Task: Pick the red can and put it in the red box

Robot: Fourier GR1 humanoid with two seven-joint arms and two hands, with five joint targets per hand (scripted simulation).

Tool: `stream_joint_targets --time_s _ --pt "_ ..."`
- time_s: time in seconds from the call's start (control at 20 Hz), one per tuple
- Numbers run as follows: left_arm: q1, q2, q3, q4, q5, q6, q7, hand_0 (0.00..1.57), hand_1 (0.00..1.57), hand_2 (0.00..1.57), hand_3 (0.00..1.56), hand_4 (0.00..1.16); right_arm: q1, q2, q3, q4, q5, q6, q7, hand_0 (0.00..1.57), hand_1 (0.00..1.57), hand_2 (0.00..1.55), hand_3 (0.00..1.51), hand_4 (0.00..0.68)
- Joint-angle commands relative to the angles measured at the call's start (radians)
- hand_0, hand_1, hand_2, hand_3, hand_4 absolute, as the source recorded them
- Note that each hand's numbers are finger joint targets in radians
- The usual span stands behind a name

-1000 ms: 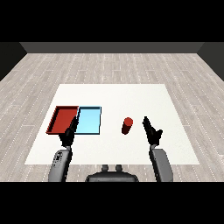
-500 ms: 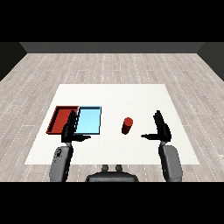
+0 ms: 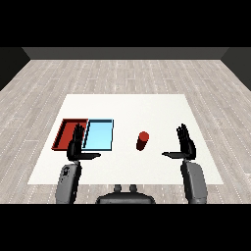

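Red can (image 3: 142, 140) is standing upright on the white table (image 3: 127, 110), and neither of our hands has it. It's off to the left of our right hand (image 3: 185, 146), near but clearly apart, with bare table between them. Our right hand is fully open: fingers straight and pointing away from us, thumb stuck out sideways toward the can (nothing in it at all).

Our left hand (image 3: 76, 147) is the same story, spread flat with straight fingers and the thumb poking out to the right, holding nothing. The can sits well to the right of it, a bit closer to our right hand than to our left.

Red tray (image 3: 64, 132) is just beyond our left hand and slightly to its left, and from our view the fingertips overlap its right part near the far edge. We can't tell whether they actually touch it or just hang above it. Light blue tray (image 3: 99, 135) lies right next to the red one, on its right side, just ahead and to the right of our left hand. So the can is on the far side of the blue tray from the red tray, out on the open table.

Both grey forearms come up from the lower corners.
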Motion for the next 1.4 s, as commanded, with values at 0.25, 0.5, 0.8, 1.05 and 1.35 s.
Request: stream_joint_targets --time_s 0.25,0.5,0.8,1.05,1.35 --pt "0.001 0.032 0.035 -0.042 0.065 -0.057 0.021 0.00 0.00 0.00 0.00 0.00 -0.054 -0.015 -0.017 0.070 -0.011 0.045 0.004 0.00 0.00 0.00 0.00 0.000" --pt "-0.029 -0.045 -0.033 -0.007 -0.014 0.038 0.008 0.00 0.00 0.00 0.00 0.00 -0.108 0.001 -0.008 0.090 -0.023 0.034 0.062 0.00 0.00 0.00 0.00 0.000" --pt "-0.077 0.003 0.047 0.039 0.065 -0.017 -0.009 0.00 0.00 0.00 0.00 0.00 -0.120 0.030 0.013 0.167 -0.010 0.035 0.044 0.00 0.00 0.00 0.00 0.000" --pt "-0.039 -0.034 -0.006 0.024 0.007 0.022 -0.027 0.00 0.00 0.00 0.00 0.00 -0.123 0.079 0.052 0.197 0.014 0.013 0.011 0.00 0.00 0.00 0.00 0.000" --pt "0.004 -0.021 -0.004 -0.013 0.039 -0.015 -0.004 0.00 0.00 0.00 0.00 0.00 -0.148 0.120 0.080 0.237 0.003 0.000 0.049 0.00 0.00 0.00 0.00 0.000"
